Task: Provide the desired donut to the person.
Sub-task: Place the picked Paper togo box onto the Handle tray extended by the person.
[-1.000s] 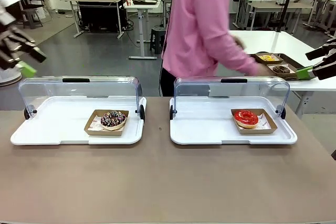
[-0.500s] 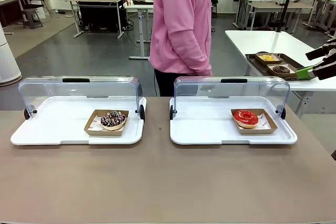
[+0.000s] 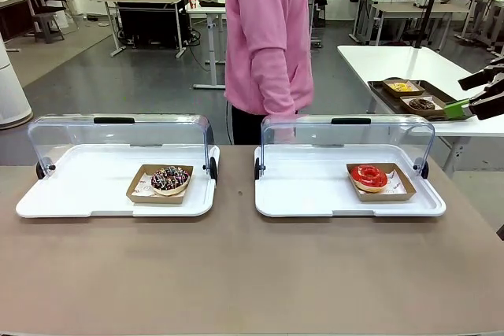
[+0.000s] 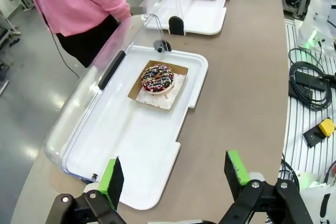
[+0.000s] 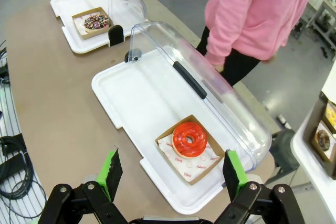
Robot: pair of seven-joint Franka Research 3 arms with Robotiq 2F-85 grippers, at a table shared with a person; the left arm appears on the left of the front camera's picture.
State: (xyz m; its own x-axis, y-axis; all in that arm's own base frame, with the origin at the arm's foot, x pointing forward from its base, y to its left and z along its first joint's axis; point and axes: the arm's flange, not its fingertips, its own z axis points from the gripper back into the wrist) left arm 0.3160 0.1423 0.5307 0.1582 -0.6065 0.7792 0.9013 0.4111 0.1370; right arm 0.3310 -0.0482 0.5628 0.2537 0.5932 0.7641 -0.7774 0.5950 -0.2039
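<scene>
Both claws, left (image 4: 176, 174) and right (image 5: 173, 174), gape wide and empty out to the sides of the glossy white plastic trays (image 3: 299, 194) on the matte brown surface (image 3: 252, 273).

person (image 3: 268, 37): head cut off by top edge | right hand (image 3: 482, 94): cut off by right edge

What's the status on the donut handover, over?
Left pincer and right pincer open, empty. Sprinkle donut and red donut in open trays. Person waiting; nothing blocking.

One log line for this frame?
left hand: open, left of sprinkle donut tray | right hand: open, right of red donut | person: standing behind trays
</scene>
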